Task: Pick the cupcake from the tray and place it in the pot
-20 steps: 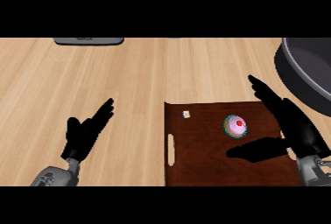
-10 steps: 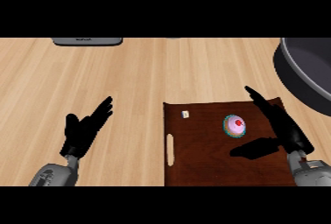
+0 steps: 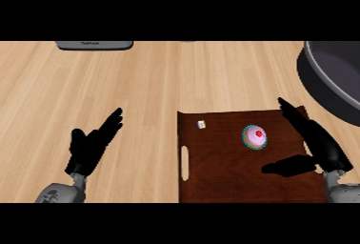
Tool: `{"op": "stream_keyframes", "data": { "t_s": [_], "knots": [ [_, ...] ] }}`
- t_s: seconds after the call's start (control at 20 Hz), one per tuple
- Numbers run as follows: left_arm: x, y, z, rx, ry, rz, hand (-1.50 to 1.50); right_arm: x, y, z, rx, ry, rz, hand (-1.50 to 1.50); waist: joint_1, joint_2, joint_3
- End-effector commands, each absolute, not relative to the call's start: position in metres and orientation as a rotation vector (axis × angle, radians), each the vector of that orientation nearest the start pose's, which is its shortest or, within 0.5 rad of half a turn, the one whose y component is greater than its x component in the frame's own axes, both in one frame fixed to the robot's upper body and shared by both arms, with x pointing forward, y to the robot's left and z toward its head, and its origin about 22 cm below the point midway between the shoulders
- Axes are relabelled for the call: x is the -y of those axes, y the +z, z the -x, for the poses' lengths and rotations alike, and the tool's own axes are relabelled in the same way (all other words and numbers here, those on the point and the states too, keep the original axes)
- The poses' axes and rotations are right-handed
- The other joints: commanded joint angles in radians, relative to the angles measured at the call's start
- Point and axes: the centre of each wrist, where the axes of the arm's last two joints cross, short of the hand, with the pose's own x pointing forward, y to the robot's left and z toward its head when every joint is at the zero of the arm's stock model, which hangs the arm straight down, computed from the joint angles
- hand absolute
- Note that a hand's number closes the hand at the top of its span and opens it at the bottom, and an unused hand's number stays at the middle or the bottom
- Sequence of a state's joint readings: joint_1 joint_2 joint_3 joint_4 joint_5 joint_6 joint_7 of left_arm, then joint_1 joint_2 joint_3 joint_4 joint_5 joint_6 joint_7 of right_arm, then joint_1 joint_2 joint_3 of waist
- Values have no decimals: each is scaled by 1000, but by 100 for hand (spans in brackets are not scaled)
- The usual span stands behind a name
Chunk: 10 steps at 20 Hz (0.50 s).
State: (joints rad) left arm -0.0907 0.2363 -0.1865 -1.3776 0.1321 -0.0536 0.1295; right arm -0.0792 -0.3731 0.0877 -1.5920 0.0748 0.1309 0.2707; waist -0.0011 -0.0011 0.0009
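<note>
**A:** Quick check, where's the cupcake (image 3: 255,136)?

**B:** We see it on the tray (image 3: 232,183), in the tray's far right part. It's upright, w/ pink frosting & a red dot on top. Nothing touches it.

**A:** And our right hand (image 3: 325,148)?

**B:** It's over the tray's right edge. The fingers are straight and slant toward the tray's far right corner, and the thumb sticks out sideways over the tray's near right part. The hand is spread wide and holds nothing. The cupcake sits just inside the fingers, toward the tray's middle, w/ a clear gap between them. The thumb lies closer to the tray's near edge than the cupcake does.

**A:** Left hand (image 3: 88,150)?

**B:** It's over the wood counter (image 3: 175,81), well off the tray's left edge. Fingers are straight & angled toward the tray's far side, and the hand is empty too.

**A:** Pot (image 3: 329,81)?

**B:** It's dark and round, beyond the tray's far right corner, apart from the tray. The view's edge cuts it, so we only get part of the rim & wall.

**A:** Anything else?

**B:** There's a small white bit (image 3: 201,124) on the tray near its far left corner, and we can't tell what it is. A handle slot (image 3: 185,163) runs along the tray's left edge. A flat grey slab (image 3: 95,45) lies far beyond the tray's far left corner.
</note>
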Motion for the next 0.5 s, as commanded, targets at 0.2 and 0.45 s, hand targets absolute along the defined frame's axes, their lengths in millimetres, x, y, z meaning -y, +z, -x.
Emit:
{"op": "stream_keyframes", "data": {
  "t_s": [0.2,0.45],
  "knots": [
    [-241,-18,-260,1260,-278,68,0,271,33,-279,1403,358,27,-150,5,2,-1],
    [-251,-20,-260,1276,-283,66,0,275,6,-282,1365,298,-11,-150,4,1,-1]
  ]
}}
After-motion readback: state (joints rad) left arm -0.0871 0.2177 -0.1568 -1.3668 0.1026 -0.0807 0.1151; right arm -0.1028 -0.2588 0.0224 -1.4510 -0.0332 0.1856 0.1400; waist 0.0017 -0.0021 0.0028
